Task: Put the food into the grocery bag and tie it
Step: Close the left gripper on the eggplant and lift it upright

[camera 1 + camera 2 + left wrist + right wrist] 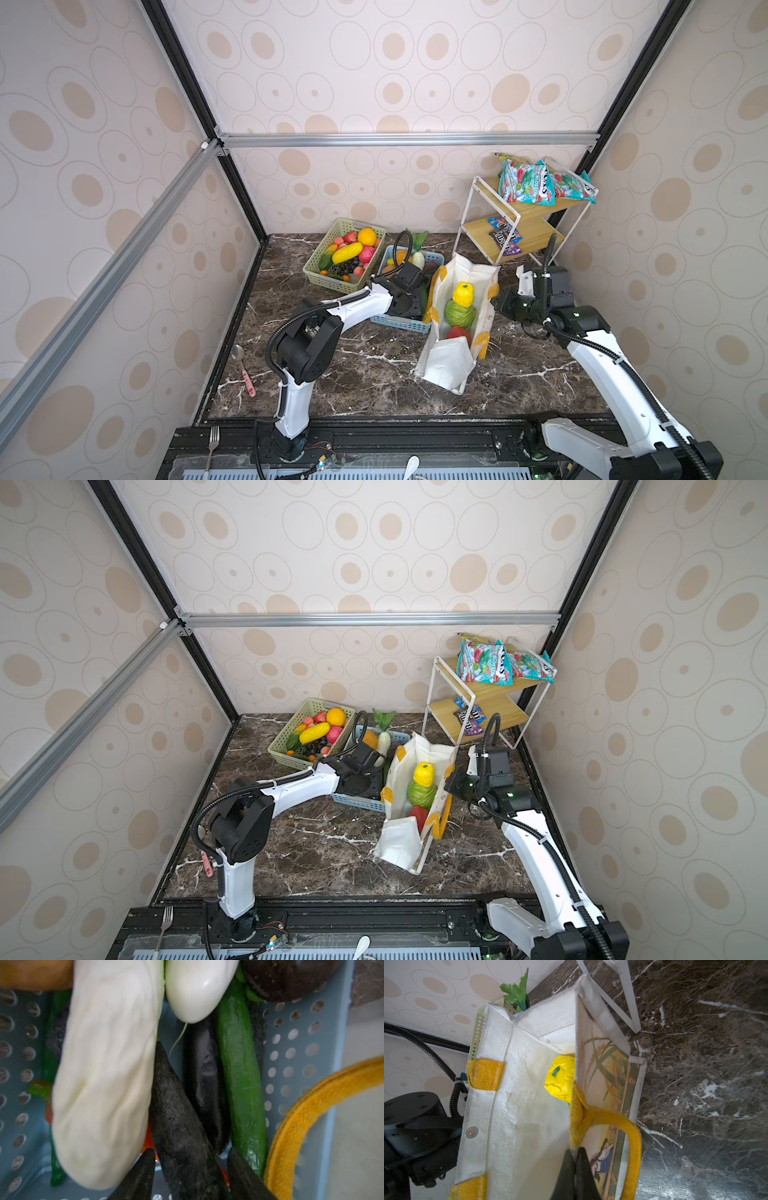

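Note:
The white grocery bag point(446, 361) point(399, 837) stands open between the arms. It holds food: a yellow knobbly fruit point(463, 294) point(560, 1076), a green cabbage point(459, 313) and a red piece point(457, 333). My right gripper point(574, 1150) point(496, 301) is shut on the bag's right rim, beside a yellow handle point(633, 1147). My left gripper point(191, 1153) point(409, 305) reaches into the light blue basket point(291, 1053). It is open, with one finger on each side of a dark rough tapered vegetable point(176, 1115) and small gaps showing. A white radish point(104, 1084) lies alongside.
The blue basket point(399, 322) also holds a green cucumber point(239, 1074) and a shiny dark eggplant point(205, 1084). A pale green basket point(320, 274) of fruit sits behind it. A shelf rack point(519, 224) with snack packets point(525, 183) stands at the back right. A spoon point(245, 370) lies at the left.

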